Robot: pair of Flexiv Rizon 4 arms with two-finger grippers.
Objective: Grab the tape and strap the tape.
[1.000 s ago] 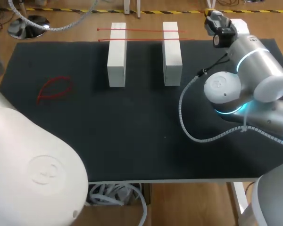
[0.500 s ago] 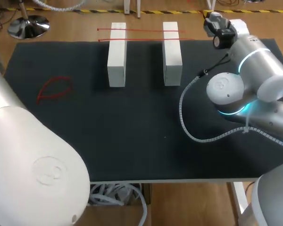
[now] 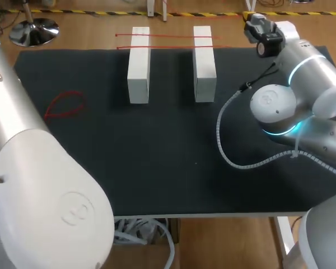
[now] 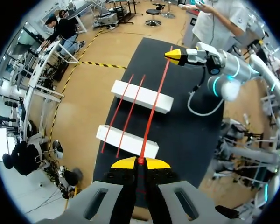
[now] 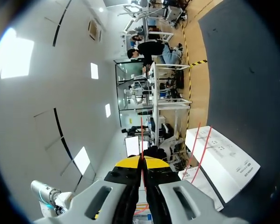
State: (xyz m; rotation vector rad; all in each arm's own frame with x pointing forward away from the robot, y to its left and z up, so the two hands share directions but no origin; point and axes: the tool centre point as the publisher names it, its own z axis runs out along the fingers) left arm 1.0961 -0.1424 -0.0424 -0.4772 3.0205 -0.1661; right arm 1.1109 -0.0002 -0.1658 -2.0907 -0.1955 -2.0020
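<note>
Both grippers pinch one red strap (image 4: pixel 154 102), which runs in a straight line between them over the bench (image 3: pixel 157 168).

My left gripper (image 4: pixel 140 163) has its yellow tips pressed together on one end of the strap. My right gripper (image 5: pixel 141 161) grips the other end the same way, with the strap running out from between its closed tips. Two loose straps (image 3: pixel 168 36) lie across the far ends of the two white blocks (image 3: pixel 139 64), which stand side by side. A red loop (image 3: pixel 71 93) rests on the bench, well apart from the blocks on my left side.
</note>
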